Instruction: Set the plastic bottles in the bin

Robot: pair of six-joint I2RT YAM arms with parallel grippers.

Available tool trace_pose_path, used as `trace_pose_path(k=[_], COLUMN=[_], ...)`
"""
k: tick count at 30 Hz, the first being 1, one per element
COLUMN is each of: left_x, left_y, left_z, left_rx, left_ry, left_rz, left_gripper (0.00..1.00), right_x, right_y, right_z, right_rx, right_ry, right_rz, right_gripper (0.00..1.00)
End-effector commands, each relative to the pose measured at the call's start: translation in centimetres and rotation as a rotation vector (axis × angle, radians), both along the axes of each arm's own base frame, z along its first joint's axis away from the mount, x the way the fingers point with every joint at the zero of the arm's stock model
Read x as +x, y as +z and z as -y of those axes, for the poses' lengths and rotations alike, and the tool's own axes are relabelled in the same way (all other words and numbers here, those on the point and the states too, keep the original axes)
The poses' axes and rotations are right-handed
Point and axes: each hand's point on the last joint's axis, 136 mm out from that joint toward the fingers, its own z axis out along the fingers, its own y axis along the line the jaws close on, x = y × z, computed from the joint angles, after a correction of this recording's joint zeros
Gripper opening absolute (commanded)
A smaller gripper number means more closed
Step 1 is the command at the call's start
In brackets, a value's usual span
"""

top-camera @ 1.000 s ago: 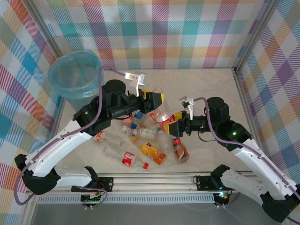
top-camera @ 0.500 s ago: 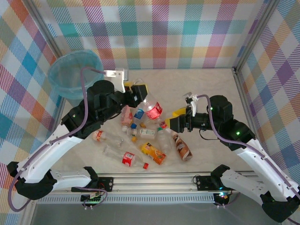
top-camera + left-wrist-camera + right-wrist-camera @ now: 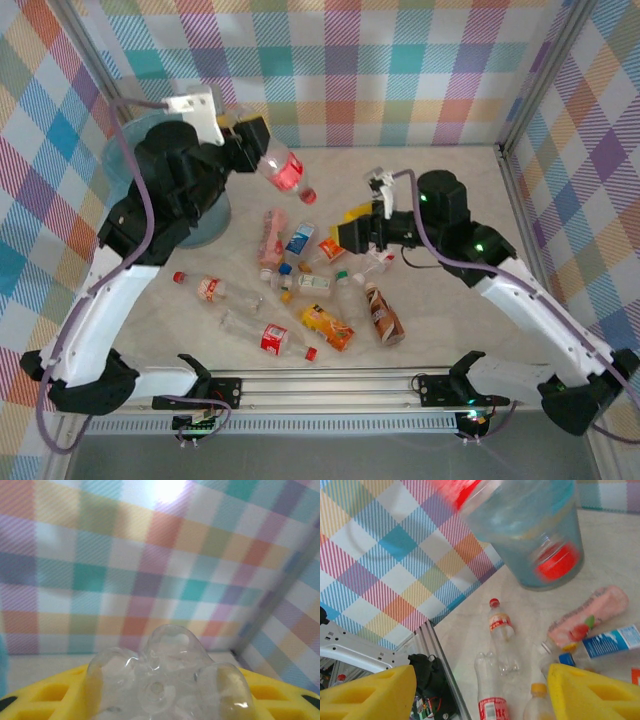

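Above the surface, just right of the bin (image 3: pixel 205 222), the left gripper (image 3: pixel 262 148) clamps a red-labelled bottle (image 3: pixel 284 170); it should swing fully over the rim before letting go.

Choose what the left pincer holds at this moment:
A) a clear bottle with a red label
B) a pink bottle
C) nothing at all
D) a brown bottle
A: the left pincer is closed on a clear bottle with a red label, held up in the air beside the bin.
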Motion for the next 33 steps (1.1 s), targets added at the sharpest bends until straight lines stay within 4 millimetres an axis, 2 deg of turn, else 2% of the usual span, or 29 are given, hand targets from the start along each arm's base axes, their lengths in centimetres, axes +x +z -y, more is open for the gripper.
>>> trace_pose_path(k=[1,6,10,14,17,20,25,29,33], left_x=[2.6,6.1,7.5,8.1,8.8,10.2,13.1,14.8,15.7], left_y=[0.8,2.6,4.1,3.8,2.5,0.3,-6.0,-11.3,-16.9], left_z=[-3.0,-8.4,-13.2,-17.7,-20.6,-22.8,-25.0,-25.6,-25.3], left_rx=[0.043,0.025,0.04,0.078,0.087,0.094,0.095,0.114,0.143], left_ry=[0.096,0.246,0.391,0.54,0.613,0.657,0.662,0.632,0.585], left_rz=[0.0,0.028,0.052,0.035,-0.003,-0.061,-0.2,-0.317,-0.425], left_gripper=[0.22,0.22,0.22,0.22,0.22,0.22,0.24,0.26,0.28], right_x=[0.8,2.9,4.2,5.1,5.6,5.4,4.8,3.9,3.2], right_y=[2.6,2.6,2.6,1.5,0.4,-0.5,-2.1,-3.4,-5.9], right_z=[-2.9,-7.6,-11.5,-15.1,-17.5,-19.7,-21.9,-22.3,-21.9], right_rx=[0.028,0.026,0.032,0.0,-0.035,-0.054,-0.079,-0.116,-0.167], right_ry=[0.049,0.078,0.104,0.128,0.115,0.14,0.172,0.182,0.173], right_rz=[0.114,0.118,0.112,0.078,0.02,-0.02,-0.066,-0.089,-0.119], right_gripper=[0.69,0.66,0.65,0.65,0.66,0.66,0.67,0.67,0.67])
